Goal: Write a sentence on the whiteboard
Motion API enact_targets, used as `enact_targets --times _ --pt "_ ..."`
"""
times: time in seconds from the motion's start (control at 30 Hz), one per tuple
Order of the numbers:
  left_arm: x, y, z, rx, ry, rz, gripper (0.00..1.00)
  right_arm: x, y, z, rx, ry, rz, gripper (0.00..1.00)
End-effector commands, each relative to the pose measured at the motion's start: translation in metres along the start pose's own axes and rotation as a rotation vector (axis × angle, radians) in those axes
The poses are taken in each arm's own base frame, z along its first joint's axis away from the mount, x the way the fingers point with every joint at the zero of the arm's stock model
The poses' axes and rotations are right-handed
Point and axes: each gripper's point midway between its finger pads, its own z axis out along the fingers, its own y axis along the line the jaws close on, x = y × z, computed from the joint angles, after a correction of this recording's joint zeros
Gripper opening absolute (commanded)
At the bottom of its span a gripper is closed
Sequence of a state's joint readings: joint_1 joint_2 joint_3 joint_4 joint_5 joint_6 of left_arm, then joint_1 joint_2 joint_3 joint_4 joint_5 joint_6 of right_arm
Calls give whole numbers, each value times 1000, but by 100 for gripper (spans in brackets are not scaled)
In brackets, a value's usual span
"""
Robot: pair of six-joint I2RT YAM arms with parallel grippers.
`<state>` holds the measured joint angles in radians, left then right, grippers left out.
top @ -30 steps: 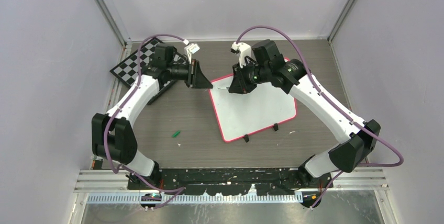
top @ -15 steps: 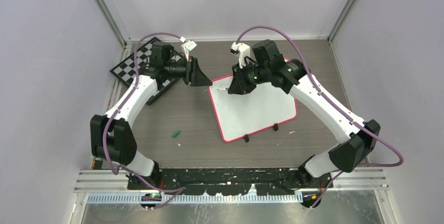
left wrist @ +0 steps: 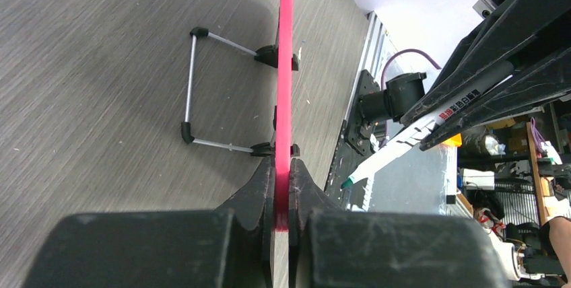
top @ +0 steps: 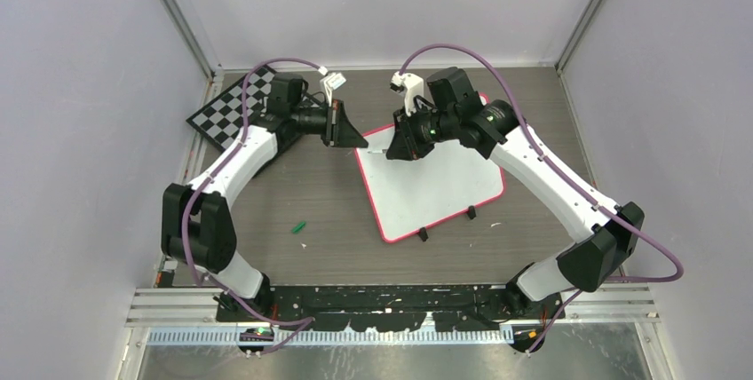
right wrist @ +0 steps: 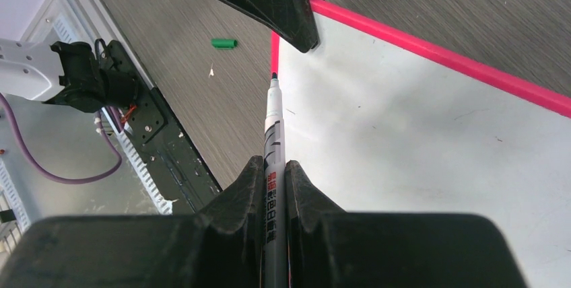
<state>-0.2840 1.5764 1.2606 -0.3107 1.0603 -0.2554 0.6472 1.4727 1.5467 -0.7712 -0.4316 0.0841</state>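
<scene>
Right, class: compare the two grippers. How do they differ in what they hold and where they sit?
The left gripper is shut on the pink rim of the whiteboard; the right gripper is shut on a marker. The left gripper clamps the board's edge from outside; the right gripper hangs above the white face, marker tip near the clamped corner. Both are black and closed.

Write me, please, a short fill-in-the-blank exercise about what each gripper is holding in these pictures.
1. The left gripper is shut on the pink rim of the ____.
2. The right gripper is shut on an uncapped ____.
3. A small ____ cap lies on the table.

Missing words, in order: whiteboard; marker; green.
</scene>
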Motion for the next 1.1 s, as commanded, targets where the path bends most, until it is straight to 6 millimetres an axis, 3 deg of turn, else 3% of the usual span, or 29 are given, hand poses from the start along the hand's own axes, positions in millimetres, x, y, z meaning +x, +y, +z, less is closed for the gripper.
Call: enact_targets --times 0.0,0.27,0.8,1.07 --pt "-18 -10 -4 9 -40 60 0 -16 6 0 -18 -49 -25 0" --pt "-14 -9 -4 10 -37 73 0 -12 1 5 4 -40 -22 0" --pt "-13 -13 -6 19 -40 88 0 -25 -14 9 86 -78 -18 0" --pt "-12 -14 -6 17 -40 91 0 -15 -21 15 106 -49 -19 0"
